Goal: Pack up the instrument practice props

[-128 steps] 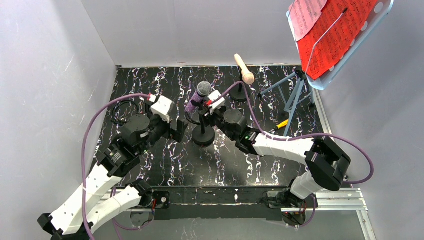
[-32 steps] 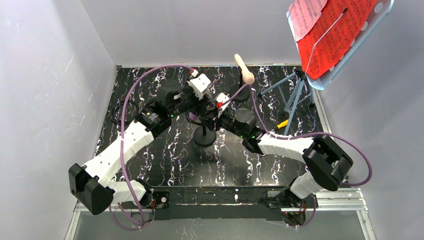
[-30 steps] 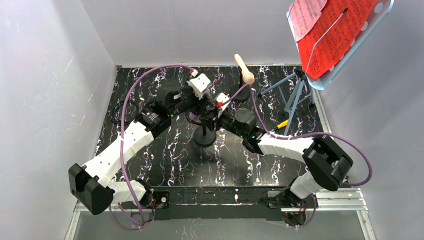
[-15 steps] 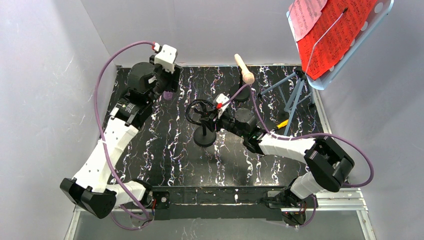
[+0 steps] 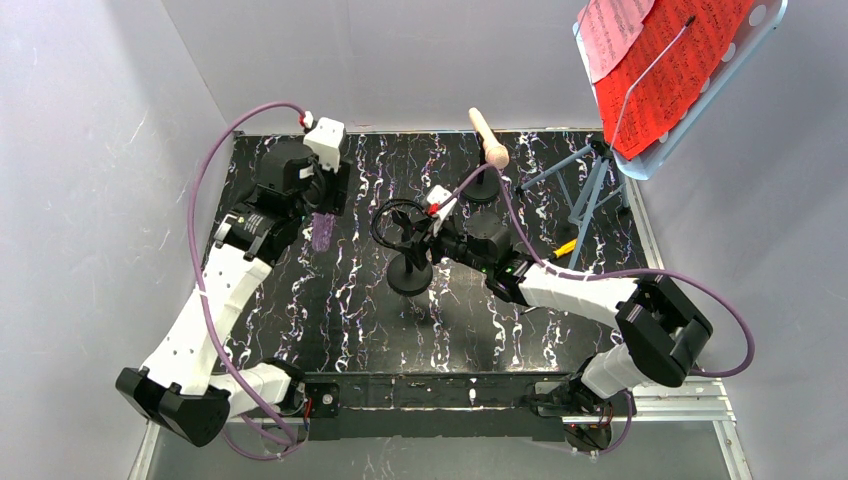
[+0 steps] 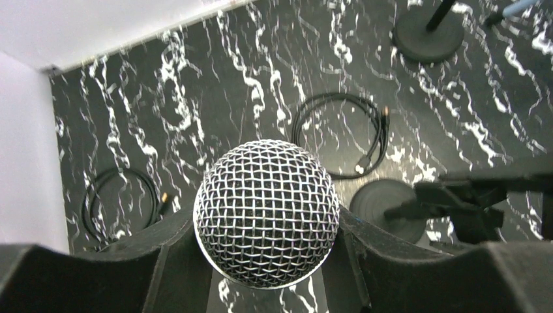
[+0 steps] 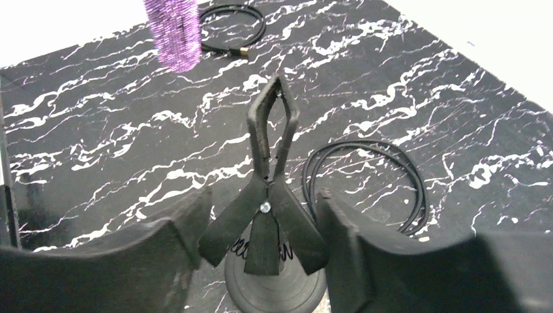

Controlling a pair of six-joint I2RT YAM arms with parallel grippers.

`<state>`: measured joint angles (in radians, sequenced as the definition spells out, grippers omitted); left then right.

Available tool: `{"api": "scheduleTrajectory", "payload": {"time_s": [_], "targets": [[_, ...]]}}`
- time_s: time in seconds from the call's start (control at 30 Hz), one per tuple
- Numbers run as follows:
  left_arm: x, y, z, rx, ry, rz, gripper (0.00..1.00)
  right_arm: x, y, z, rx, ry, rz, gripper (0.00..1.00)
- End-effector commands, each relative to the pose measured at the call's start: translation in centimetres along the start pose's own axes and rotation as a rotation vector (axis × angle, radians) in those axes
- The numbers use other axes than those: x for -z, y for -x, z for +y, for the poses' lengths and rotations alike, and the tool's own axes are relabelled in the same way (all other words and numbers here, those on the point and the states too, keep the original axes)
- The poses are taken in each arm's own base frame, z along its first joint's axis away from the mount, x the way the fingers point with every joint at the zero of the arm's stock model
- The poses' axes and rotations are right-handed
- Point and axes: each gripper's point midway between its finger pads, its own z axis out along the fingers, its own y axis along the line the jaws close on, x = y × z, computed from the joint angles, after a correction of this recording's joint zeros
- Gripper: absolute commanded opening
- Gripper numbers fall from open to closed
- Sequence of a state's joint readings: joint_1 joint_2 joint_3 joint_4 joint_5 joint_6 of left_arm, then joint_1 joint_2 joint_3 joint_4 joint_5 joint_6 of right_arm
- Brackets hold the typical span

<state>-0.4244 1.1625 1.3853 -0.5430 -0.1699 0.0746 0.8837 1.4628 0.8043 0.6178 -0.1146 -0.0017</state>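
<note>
My left gripper (image 5: 325,205) is shut on the purple glitter microphone (image 5: 322,232) and holds it upright above the table's back left. Its silver grille (image 6: 266,203) fills the gap between my fingers. My right gripper (image 5: 418,235) is opening around the wings of the spring clip (image 7: 267,195) on the near black mic post (image 5: 410,272); the clip holds nothing. The cream microphone (image 5: 489,140) sits on the second post (image 5: 483,190) at the back. Red (image 5: 675,70) and pink (image 5: 612,30) sheet-music pages rest on the stand at the right.
A blue tripod music stand (image 5: 590,190) is at the back right, with a yellow-handled screwdriver (image 5: 565,247) by its feet. Coiled black cables lie beside the near post (image 5: 390,215) and at the left (image 6: 120,195). Walls close in the back and left.
</note>
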Motion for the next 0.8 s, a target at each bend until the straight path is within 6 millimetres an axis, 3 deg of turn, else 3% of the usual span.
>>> {"api": "scheduleTrajectory", "payload": {"time_s": [0.0, 0.27, 0.47, 0.77], "targets": [[2.4, -2.3, 0.6, 0.045, 0.023, 0.056, 0.0, 0.0, 1.0, 0.2, -0.011, 0.007, 0.033, 0.77], [2.3, -6.9, 1.1, 0.077, 0.056, 0.232, 0.0, 0.6, 4.0, -0.6, 0.029, -0.034, 0.022, 0.98], [0.7, -11.0, 2.8, 0.102, 0.11, 0.409, 0.0, 3.8, 6.1, -1.6, 0.125, -0.104, 0.035, 0.99], [-4.6, -17.6, 7.2, 0.134, 0.186, 0.729, 0.0, 8.1, 8.3, -3.5, 0.178, -0.242, -0.012, 0.99]]}}
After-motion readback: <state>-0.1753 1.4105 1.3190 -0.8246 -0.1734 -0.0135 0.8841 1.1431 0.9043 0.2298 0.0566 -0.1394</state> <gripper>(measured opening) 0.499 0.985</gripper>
